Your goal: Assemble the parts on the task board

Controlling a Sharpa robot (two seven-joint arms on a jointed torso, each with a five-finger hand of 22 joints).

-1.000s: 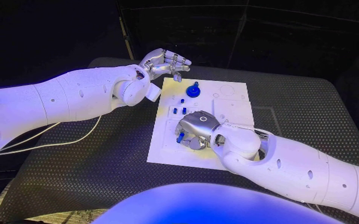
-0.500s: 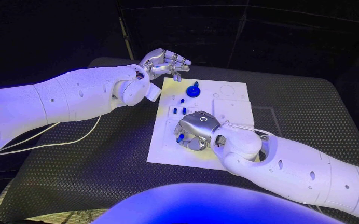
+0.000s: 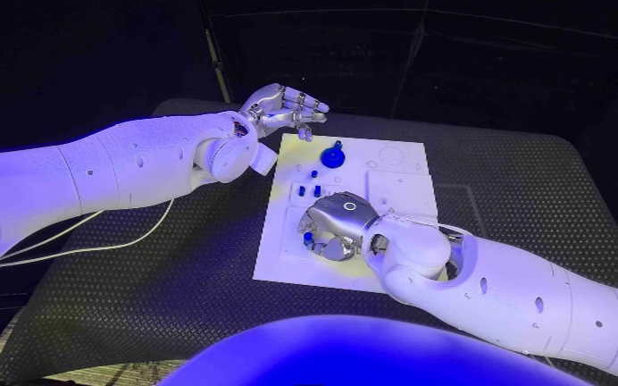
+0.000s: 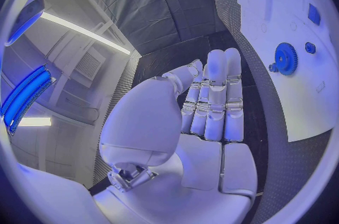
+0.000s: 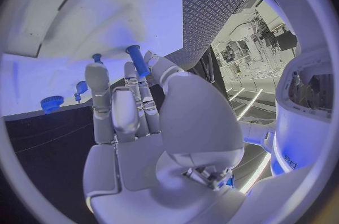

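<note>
You are seeing the right robot hand [image 3: 338, 222] edging slightly toward the board's left side over the last second, pinching a blue peg [image 5: 138, 60] just above the task board [image 3: 290, 252]; judge this as aligning for insertion. The left robot hand [image 3: 283, 109] is staying put beyond the board's far corner, fingers curled, holding nothing. The blue gear [image 3: 334, 155] is sitting on the board.

Black table [image 3: 154, 288] (dark room behind)

two smooth white arms [image 3: 116, 167] dotted with small dark holes, silver jointed hands [image 3: 286, 109], pale cables [image 3: 78, 239] trailing beside the left arm.
</note>
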